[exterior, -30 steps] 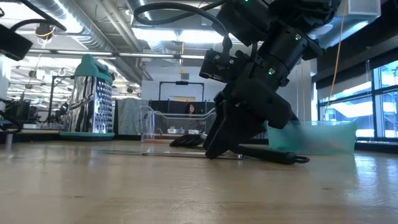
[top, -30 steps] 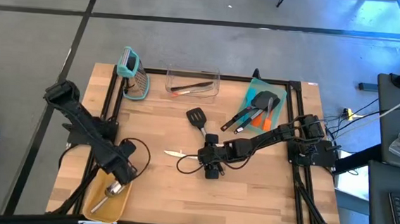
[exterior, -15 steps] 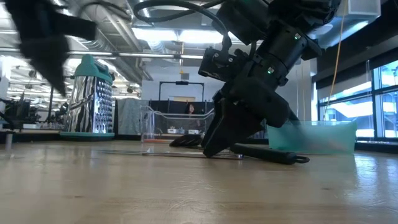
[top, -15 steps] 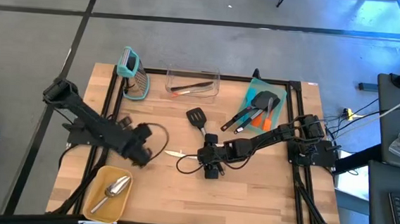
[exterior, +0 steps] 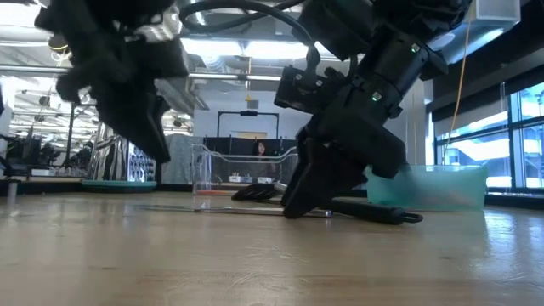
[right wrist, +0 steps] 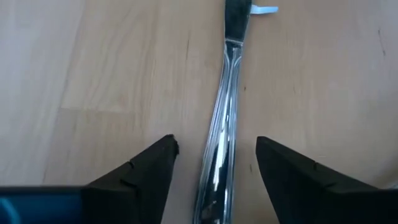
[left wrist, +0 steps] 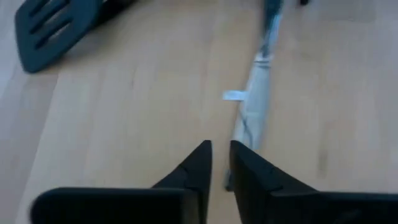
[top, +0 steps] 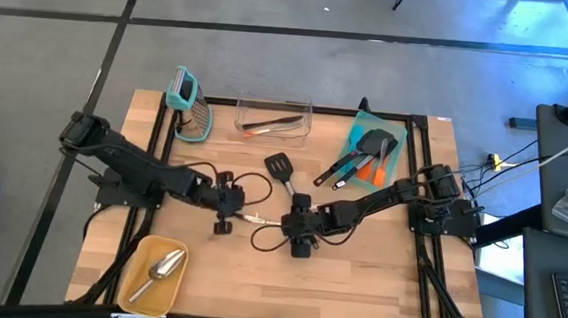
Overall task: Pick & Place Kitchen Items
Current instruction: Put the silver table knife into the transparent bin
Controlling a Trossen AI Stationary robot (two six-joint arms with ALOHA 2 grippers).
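High view first: I see both arms converging on the middle of the wooden table (top: 356, 274). Between them lies a table knife (top: 248, 218), flat on the wood.

Right gripper (top: 295, 223): low over the handle end of the knife. In the right wrist view its two dark fingers (right wrist: 140, 174) are spread apart with the shiny handle (right wrist: 222, 149) running between them. The handle touches neither finger, so I read nothing as gripped. In the low view this gripper (exterior: 297, 204) reaches down to the table surface.

Left gripper (top: 232, 208): at the blade end of the same knife. In the left wrist view its fingers (left wrist: 193, 168) stand nearly together, with only a narrow slit between the tips, and they hold nothing. The knife (left wrist: 252, 112) lies just beside the tips, not between them.

Other items:
- Black slotted turner (top: 281, 169), on the wood just beyond the knife.
- Teal tray (top: 358, 134) at the far right, holding several black and orange utensils (top: 364, 160).
- Clear bin (top: 273, 118) at the far edge, with a thin utensil inside.
- Grater (top: 189, 107) with a teal handle, far left corner.
- Yellow tray (top: 142, 259) at the near left, with a silver scoop (top: 161, 269) lying in it.
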